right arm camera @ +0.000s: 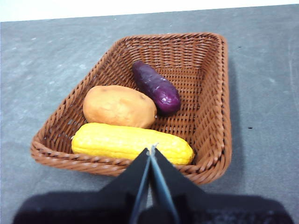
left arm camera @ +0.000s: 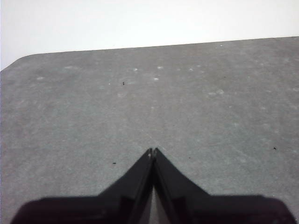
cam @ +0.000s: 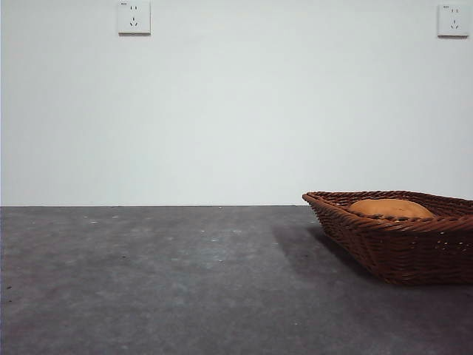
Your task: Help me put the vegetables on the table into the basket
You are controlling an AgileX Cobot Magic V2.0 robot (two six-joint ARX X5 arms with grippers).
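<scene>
Lying crosswise in basket (right arm camera: 212,112): corn (right arm camera: 131,142) | both claws closed, empty

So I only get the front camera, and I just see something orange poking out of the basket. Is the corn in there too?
Observer: Yes. In the right wrist view the corn cob lies inside the basket, along one short wall.
Operator: And the purple one?
Observer: The eggplant is in there as well, beside the potato, which sits between it and the corn.
Operator: Where are the robot's hands? I can't see any!
Observer: The right end effector hangs above the basket's edge by the corn, jaws shut and holding nothing. The left end effector is shut too, over bare table.
</scene>
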